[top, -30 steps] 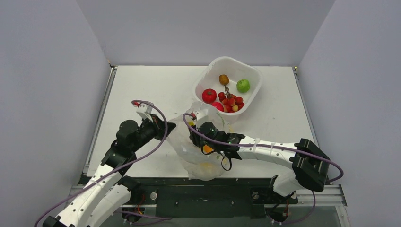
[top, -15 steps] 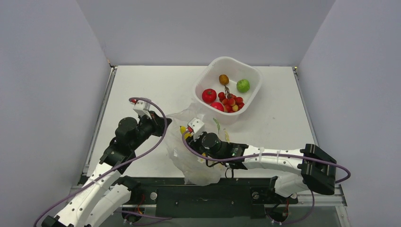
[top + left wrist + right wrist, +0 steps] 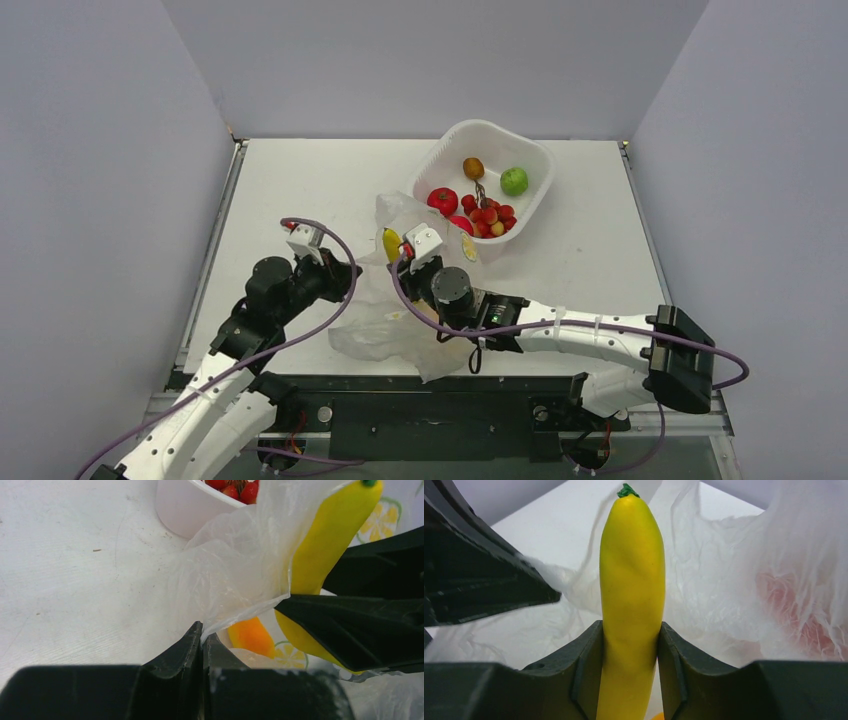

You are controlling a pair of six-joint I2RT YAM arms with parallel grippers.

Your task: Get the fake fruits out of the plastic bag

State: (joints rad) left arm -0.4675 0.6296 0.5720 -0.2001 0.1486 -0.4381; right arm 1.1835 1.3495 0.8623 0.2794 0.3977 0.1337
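Observation:
My right gripper (image 3: pixel 393 258) is shut on a long yellow banana-like fake fruit (image 3: pixel 390 243) with a green tip, held upright just above the plastic bag (image 3: pixel 385 325). The right wrist view shows this fruit (image 3: pixel 631 580) pinched between the two fingers (image 3: pixel 584 665). My left gripper (image 3: pixel 349 272) is shut on the bag's thin edge (image 3: pixel 240 565), its fingertips (image 3: pixel 196 635) pressed together on the film. An orange fruit (image 3: pixel 250 636) lies inside the bag. A red round fruit (image 3: pixel 442 201) and red grapes (image 3: pixel 490 215) lie in the tub.
The white rigid tub (image 3: pixel 540 195) stands at the back right, close behind the bag, and also holds a green apple (image 3: pixel 514 181) and a small brown fruit (image 3: pixel 473 167). Grey walls enclose the table (image 3: pixel 300 190) on three sides.
My right gripper has come up out of the bag, away from me, with the yellow fruit in it. The back of the bag has been drawn up. My left gripper has held on and shifted slightly.

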